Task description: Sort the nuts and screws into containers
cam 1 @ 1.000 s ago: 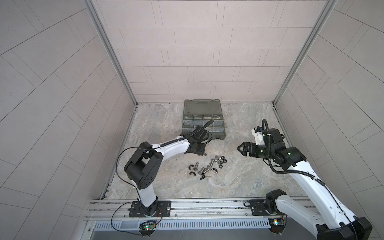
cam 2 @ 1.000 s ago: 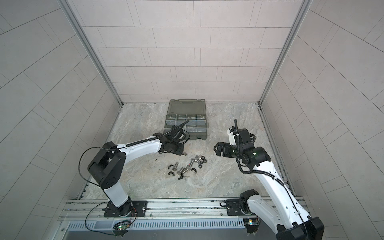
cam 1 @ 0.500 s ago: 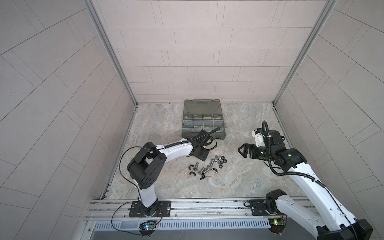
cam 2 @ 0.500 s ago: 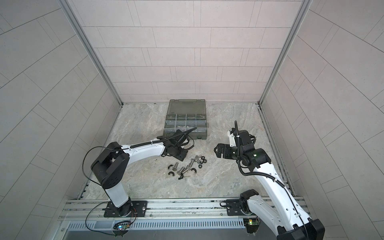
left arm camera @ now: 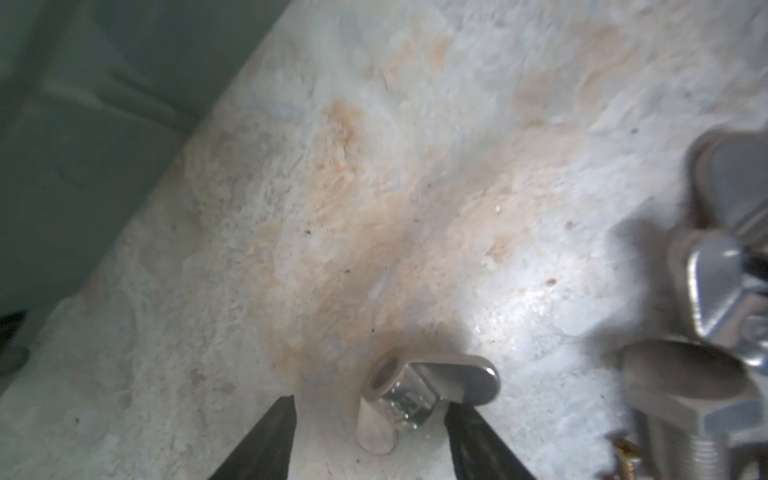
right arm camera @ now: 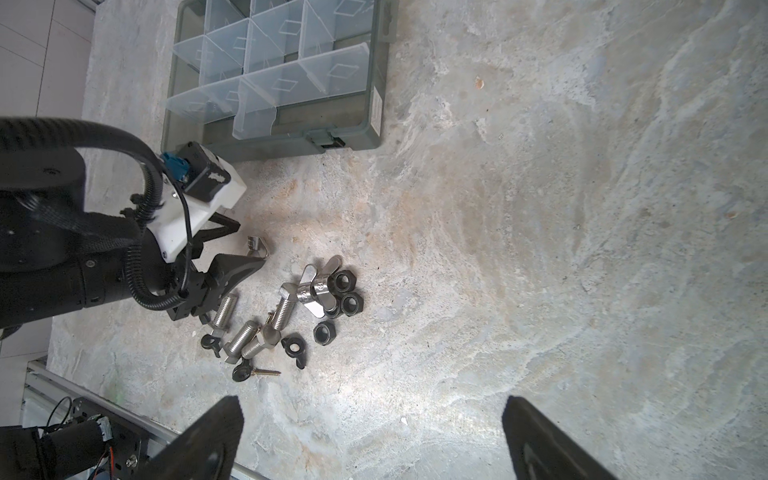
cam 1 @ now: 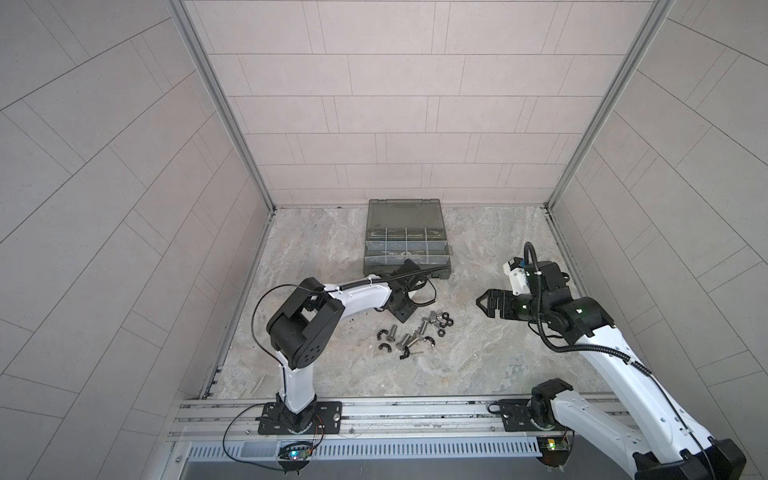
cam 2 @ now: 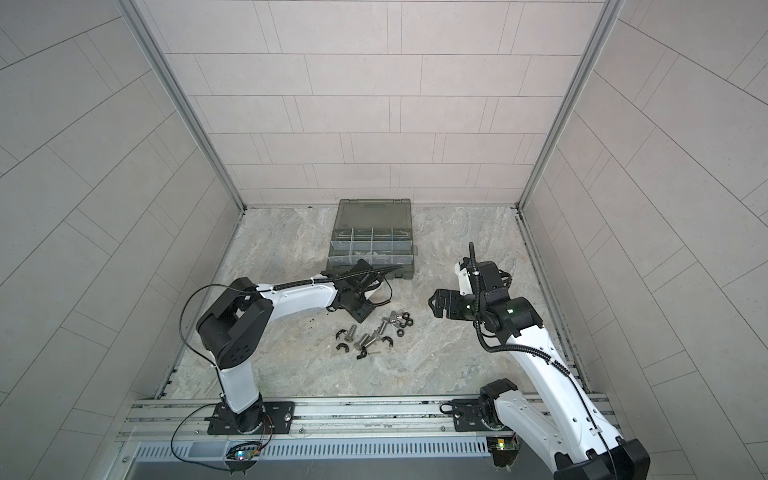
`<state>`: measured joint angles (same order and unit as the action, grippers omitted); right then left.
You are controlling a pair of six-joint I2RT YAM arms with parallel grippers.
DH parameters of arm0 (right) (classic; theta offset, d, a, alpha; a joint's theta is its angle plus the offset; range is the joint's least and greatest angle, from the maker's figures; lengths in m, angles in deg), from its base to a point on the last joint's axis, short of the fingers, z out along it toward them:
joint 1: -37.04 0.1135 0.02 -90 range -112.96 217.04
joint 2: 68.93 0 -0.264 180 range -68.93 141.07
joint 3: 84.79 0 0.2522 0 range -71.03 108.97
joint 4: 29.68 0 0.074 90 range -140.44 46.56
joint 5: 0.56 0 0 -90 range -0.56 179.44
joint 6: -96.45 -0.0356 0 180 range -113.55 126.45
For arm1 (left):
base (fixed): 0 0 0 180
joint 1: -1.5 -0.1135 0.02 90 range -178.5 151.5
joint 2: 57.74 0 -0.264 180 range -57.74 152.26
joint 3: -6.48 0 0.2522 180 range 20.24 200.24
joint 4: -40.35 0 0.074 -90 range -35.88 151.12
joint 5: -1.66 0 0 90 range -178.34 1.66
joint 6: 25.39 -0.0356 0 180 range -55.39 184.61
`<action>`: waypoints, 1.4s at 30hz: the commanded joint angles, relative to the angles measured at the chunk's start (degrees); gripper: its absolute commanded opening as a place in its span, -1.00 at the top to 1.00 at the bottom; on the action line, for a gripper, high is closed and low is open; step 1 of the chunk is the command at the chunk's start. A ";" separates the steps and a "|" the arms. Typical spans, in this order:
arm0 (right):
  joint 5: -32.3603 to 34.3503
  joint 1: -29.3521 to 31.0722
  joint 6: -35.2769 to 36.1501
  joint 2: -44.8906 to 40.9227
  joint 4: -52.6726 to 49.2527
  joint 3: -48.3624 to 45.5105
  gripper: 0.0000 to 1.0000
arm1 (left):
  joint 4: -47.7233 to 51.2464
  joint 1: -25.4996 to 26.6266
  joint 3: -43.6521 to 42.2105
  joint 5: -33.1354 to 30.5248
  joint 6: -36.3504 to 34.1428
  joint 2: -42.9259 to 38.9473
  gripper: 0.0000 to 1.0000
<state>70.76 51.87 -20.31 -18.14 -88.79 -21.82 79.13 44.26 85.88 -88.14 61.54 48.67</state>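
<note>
Shifted toward the near side since a second ago, the left gripper [cam 1: 404, 311] has left the near edge of the organiser case [cam 1: 403, 214]. It now stands low at the far left corner of the loose pile, its jaws wider than before. In the left wrist view its fingers [left arm camera: 266, 440] are spread to either side of one silver wing nut [left arm camera: 419, 388] lying on the marble floor [cam 1: 478, 374]. One finger is just beside the nut; contact cannot be told.

The screws [right arm camera: 239, 336] lie in a cluster just near of that gripper. The other nuts [right arm camera: 345, 283], black hexagonal and silver winged, are bunched at the cluster's right. Black clips [right arm camera: 293, 345] and a small brass screw [right arm camera: 266, 372] lie around them. The containers [cam 1: 405, 248] sit open in the case, far of the pile.

To the right, well apart from the pile, the right gripper [cam 1: 484, 305] hangs where it was, jaws fully spread and empty.
</note>
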 commanded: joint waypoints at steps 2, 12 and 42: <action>0.51 -0.24 0.95 -0.65 -1.37 -0.16 -0.99 | 0.31 -0.05 0.24 1.99 -3.05 1.23 -0.24; -0.39 -0.32 0.85 0.91 -1.24 0.98 -0.99 | -0.26 -0.08 1.53 2.38 -5.44 2.83 -0.14; -0.75 -0.45 0.58 -0.66 -2.45 2.46 -0.99 | 5.33 -0.05 2.76 0.65 -0.27 -0.40 0.65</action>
<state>69.93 51.61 -19.92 -17.68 -89.73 -20.99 80.27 44.26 88.42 -85.60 60.73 50.63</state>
